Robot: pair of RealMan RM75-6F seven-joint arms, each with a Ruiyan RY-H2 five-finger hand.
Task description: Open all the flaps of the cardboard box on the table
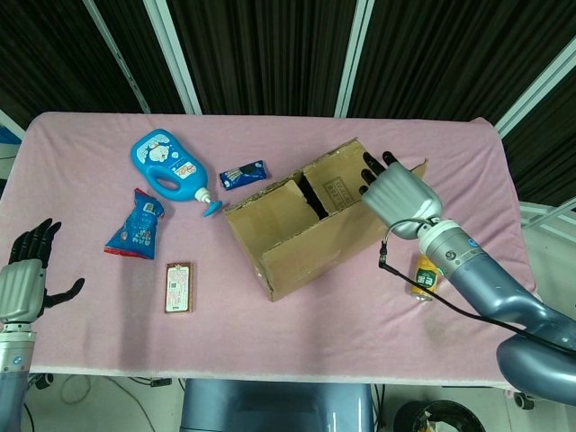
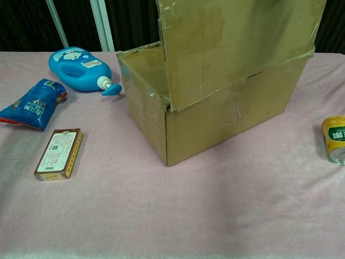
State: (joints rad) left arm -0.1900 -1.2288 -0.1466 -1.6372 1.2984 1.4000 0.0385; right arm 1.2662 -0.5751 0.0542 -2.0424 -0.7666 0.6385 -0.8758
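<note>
The cardboard box [image 1: 301, 243] stands at an angle in the middle of the pink table. Its near long flap [image 2: 237, 46] is raised and stands almost upright above the front wall [image 2: 226, 116]. My right hand [image 1: 398, 193] lies with its fingers stretched out against the top edge of that flap, at the box's right end; it grips nothing. Behind it another flap [image 1: 333, 180] still lies over the top, with a dark gap beside it. My left hand [image 1: 25, 277] hovers open at the table's near left edge, far from the box. The chest view shows neither hand.
A blue bottle [image 1: 166, 166] [image 2: 78, 62], a small dark packet [image 1: 243, 174], a blue snack bag [image 1: 135, 225] [image 2: 32, 102] and a small brown carton [image 1: 178, 286] [image 2: 58, 152] lie left of the box. A yellow can [image 1: 423, 276] [image 2: 335, 138] lies to its right, under my right forearm.
</note>
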